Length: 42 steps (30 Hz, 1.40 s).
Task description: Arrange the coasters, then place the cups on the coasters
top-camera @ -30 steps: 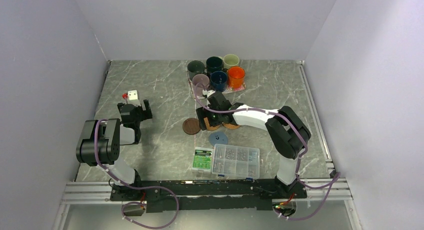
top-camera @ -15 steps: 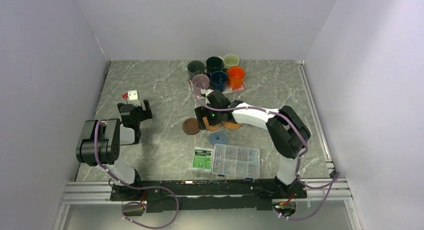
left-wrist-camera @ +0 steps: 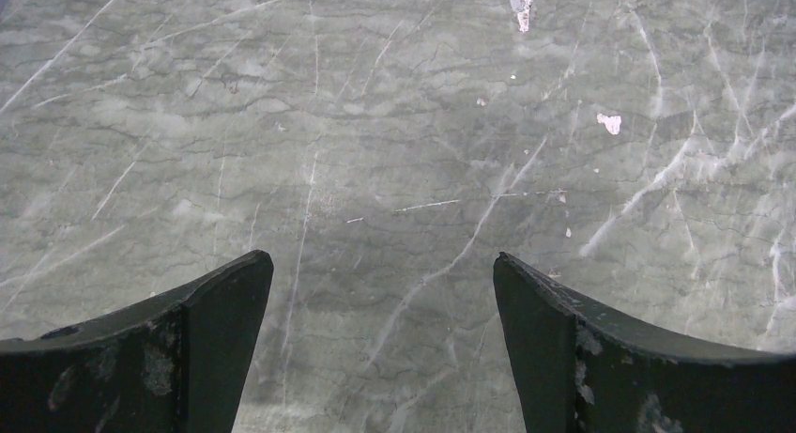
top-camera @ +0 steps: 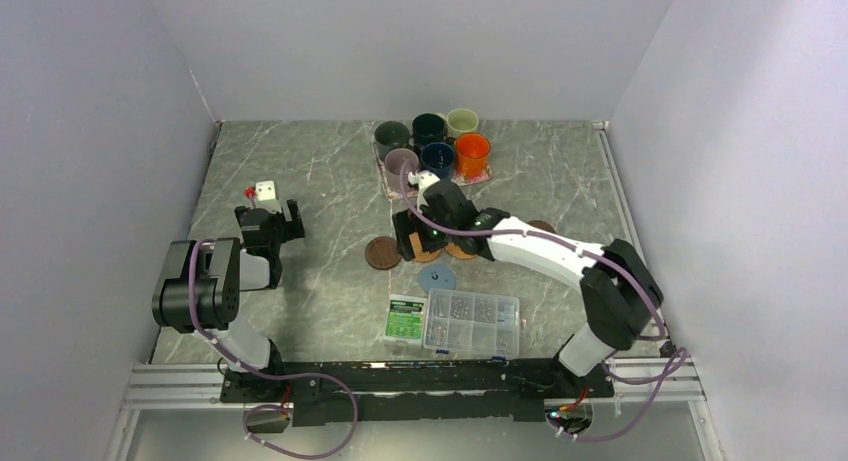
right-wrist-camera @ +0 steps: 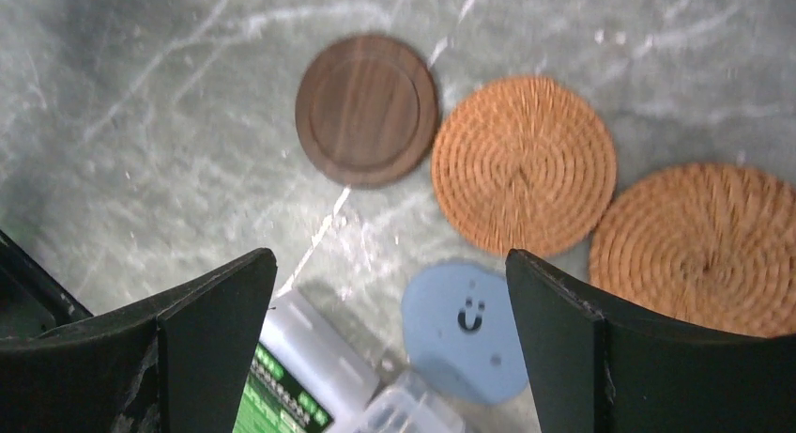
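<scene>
Six cups stand clustered at the back: orange (top-camera: 472,153), navy (top-camera: 437,159), mauve (top-camera: 402,162), dark green (top-camera: 392,135), teal (top-camera: 429,128) and cream (top-camera: 462,121). My right gripper (top-camera: 425,237) (right-wrist-camera: 390,256) hovers open and empty over the coasters. Below it lie a dark brown coaster (right-wrist-camera: 367,110) (top-camera: 382,252), two woven tan coasters (right-wrist-camera: 523,164) (right-wrist-camera: 699,250) side by side, and a light blue coaster (right-wrist-camera: 466,330) (top-camera: 436,277). Another dark brown coaster (top-camera: 541,226) peeks out beyond the right forearm. My left gripper (top-camera: 268,224) (left-wrist-camera: 381,257) is open over bare marble at the left.
A clear screw box (top-camera: 472,322) with a green-labelled pack (top-camera: 405,318) lies near the front, just below the blue coaster. The cups rest on a floral tray (top-camera: 388,184). A small white and red part is mounted on the left gripper.
The right arm's elbow swung out to the right and the wrist shifted slightly back, uncovering a dark brown coaster behind the forearm. The right jaws spread a little wider. The left arm stayed still.
</scene>
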Available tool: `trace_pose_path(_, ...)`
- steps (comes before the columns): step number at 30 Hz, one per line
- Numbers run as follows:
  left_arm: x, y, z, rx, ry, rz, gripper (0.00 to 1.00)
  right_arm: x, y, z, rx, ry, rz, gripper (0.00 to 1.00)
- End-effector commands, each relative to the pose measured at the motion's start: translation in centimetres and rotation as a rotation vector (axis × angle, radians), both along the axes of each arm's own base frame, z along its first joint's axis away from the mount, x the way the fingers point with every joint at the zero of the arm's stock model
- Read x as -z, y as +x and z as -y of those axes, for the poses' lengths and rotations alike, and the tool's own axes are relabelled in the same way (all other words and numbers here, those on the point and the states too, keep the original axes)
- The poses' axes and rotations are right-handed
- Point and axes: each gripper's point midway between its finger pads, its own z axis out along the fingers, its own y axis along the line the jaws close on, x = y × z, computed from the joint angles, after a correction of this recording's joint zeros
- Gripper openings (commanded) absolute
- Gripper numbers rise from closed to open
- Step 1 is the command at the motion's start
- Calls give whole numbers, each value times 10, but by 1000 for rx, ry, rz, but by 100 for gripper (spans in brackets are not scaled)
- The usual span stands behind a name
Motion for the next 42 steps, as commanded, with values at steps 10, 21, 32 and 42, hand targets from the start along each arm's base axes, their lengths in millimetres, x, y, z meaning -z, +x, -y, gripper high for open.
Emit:
trace_pose_path(10,-10,5,1,15,9,46,94,47,-48,78,271,-92,-100,100)
trace_pose_path(21,-10,6,1,15,9,47,94,66,-57,68,291,-49,-190,95)
trace_pose_path(32,-26,4,-9,-71,-21,-51,94,83,-59,66,305,-73,-238,91)
trace_pose_path(42,-36,-19,-36,-319,-93,-29,94,96,-66,42,237,-9,-316,87)
